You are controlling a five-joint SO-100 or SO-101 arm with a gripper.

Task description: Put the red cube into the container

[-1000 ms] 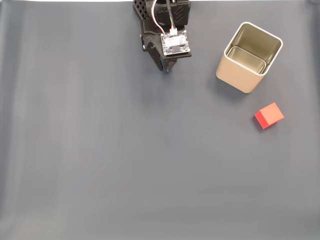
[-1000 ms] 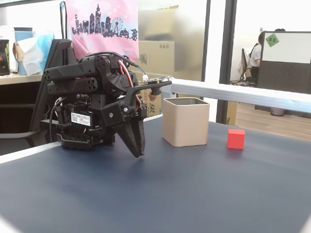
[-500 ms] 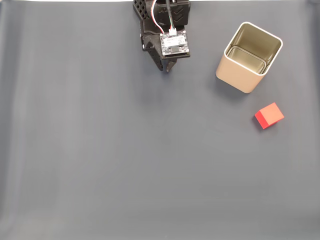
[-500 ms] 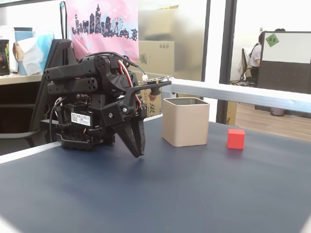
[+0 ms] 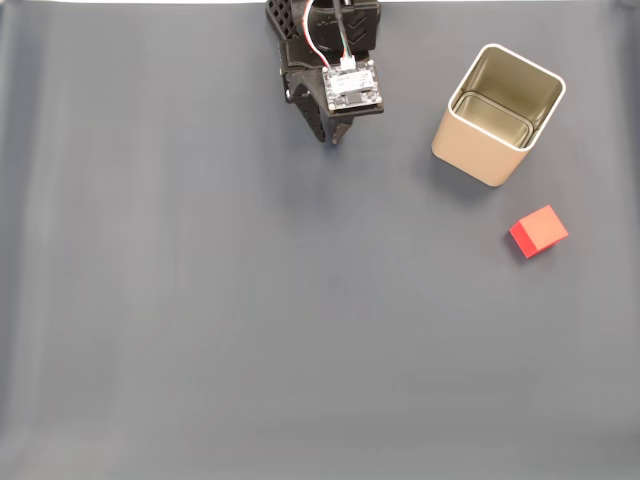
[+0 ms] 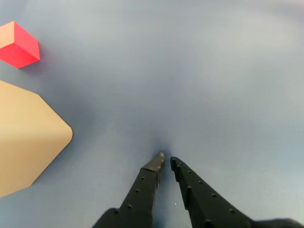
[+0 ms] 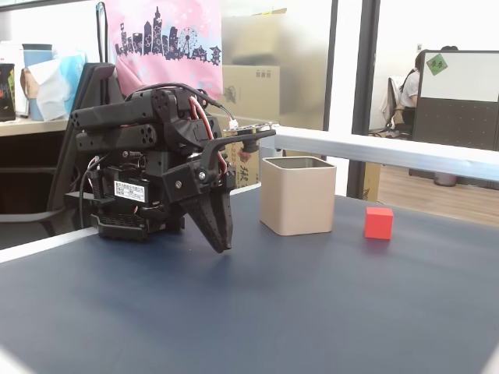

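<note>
Pincer (image 6: 165,160) nearly closed, empty, tips just above worktop (image 5: 250,330), top centre of fixed view. Red cube (image 5: 538,231) lower right of container (image 5: 497,115), apart.

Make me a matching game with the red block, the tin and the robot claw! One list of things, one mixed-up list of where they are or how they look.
Things:
1. red cube
2. container
3. gripper

Descriptions:
A. beige outside, shiny inside, with nothing in it
B. folded back at the mat's far edge, tips nearly together, holding nothing
C. sitting on the mat beside the tin, not touching it

Pairs: 1-C, 2-A, 3-B
</note>
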